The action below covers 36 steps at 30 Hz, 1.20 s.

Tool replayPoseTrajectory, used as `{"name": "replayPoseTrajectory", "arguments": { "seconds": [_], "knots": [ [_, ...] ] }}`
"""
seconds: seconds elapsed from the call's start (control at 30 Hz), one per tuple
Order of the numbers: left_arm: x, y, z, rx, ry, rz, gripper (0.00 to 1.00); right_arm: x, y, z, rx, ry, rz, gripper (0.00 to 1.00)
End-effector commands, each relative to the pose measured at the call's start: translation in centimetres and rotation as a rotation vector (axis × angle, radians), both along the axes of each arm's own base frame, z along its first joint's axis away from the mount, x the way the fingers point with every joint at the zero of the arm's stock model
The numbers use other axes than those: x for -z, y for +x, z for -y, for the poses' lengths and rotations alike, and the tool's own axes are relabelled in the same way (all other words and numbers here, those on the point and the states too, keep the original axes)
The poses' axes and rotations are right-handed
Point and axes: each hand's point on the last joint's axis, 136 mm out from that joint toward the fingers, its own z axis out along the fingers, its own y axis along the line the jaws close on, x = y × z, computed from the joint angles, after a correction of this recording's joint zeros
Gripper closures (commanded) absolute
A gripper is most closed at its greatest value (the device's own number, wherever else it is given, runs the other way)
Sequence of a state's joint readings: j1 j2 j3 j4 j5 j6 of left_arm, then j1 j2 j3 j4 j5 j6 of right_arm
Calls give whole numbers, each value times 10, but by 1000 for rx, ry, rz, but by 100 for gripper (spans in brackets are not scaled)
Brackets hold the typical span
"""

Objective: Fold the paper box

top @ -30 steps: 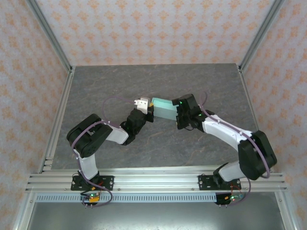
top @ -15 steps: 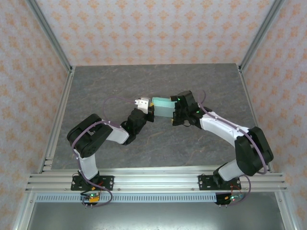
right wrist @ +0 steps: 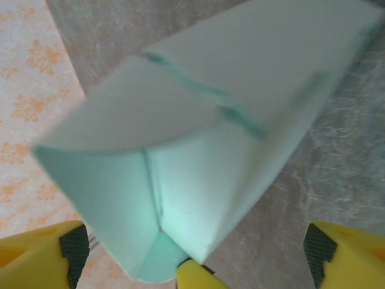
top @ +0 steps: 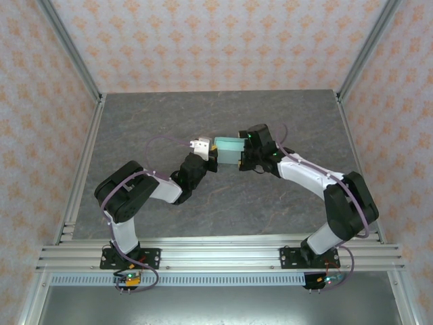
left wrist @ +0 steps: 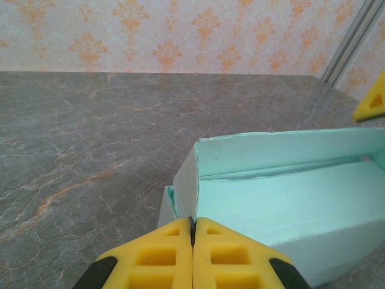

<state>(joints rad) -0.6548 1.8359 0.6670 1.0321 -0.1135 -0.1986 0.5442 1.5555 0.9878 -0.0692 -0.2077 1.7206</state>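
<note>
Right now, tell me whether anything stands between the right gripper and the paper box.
Nothing visible does. The open right gripper has a finger on either side of the paper box; the left gripper is shut on its other end.

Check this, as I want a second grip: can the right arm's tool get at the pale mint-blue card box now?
Probably yes: the open right tool straddles the end of the pale mint-blue card box, nothing between.

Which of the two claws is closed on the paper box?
The left claw: its yellow fingers are pressed together on a thin wall of the paper box. The right claw stands wide open around the box's end.
</note>
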Motion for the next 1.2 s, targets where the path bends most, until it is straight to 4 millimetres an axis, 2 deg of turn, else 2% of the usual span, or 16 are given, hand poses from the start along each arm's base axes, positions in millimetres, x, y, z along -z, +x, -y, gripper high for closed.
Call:
{"name": "replayPoseTrajectory", "arguments": {
  "seconds": [0.0,0.07,0.13,0.2,0.5,0.63,0.67,0.7,0.83,1.0,1.17],
  "knots": [
    [93,-28,-21,-9,199,-266,93,-2,6,-4,-13,-8,14,10],
    [91,-28,-21,-9,199,-263,93,3,3,-1,-10,-26,3,15],
    [90,-27,-20,-10,194,-261,91,9,1,1,-7,-36,-3,25],
    [90,-27,-18,2,188,-262,89,14,0,4,-7,-53,-7,31],
    [79,-27,-3,70,141,-233,85,41,-4,10,8,-90,-45,44],
    [55,-36,8,158,96,-166,76,50,-5,14,19,-110,-54,44],
    [48,-38,7,164,86,-150,64,51,-6,15,19,-112,-56,44],
    [42,-40,7,171,83,-136,59,52,-6,15,20,-114,-57,44],
    [14,-47,1,182,96,-91,56,57,-8,18,21,-129,-65,44],
    [-36,-45,-3,179,74,-26,50,62,-10,20,17,-145,-69,46],
    [-52,-26,-12,138,-20,-65,47,69,-12,21,17,-150,-77,47]
  ]
}}
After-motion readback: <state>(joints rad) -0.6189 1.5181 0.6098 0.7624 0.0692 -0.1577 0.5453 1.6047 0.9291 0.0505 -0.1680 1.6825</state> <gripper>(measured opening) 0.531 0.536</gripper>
